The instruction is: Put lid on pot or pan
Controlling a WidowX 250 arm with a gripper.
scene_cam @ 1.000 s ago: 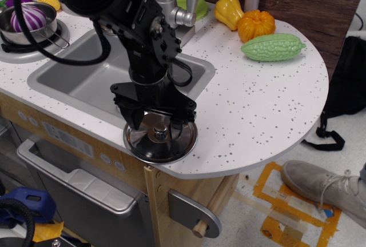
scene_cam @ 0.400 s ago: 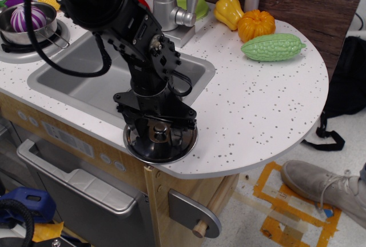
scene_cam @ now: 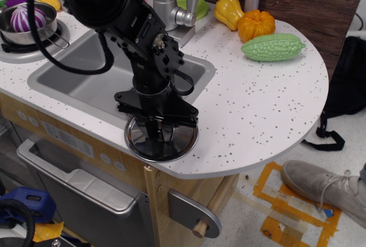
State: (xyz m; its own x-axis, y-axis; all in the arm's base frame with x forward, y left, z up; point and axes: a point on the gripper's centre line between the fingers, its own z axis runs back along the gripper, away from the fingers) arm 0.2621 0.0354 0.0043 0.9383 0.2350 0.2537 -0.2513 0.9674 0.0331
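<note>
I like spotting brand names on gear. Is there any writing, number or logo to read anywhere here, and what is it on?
None can be read.
Arm: black, no visible label.
End effector: no marking shows.
Lid: bare shiny steel.
Counter: only speckles.
Round marks on the cabinet front: too small and blurred to tell if they carry any signs.

Gripper (scene_cam: 159,134) now sits lower and centred over the lid (scene_cam: 161,140), fingers closed in around where the knob was visible earlier; knob now hidden behind them. Arm leans a bit more upright than before.
</note>
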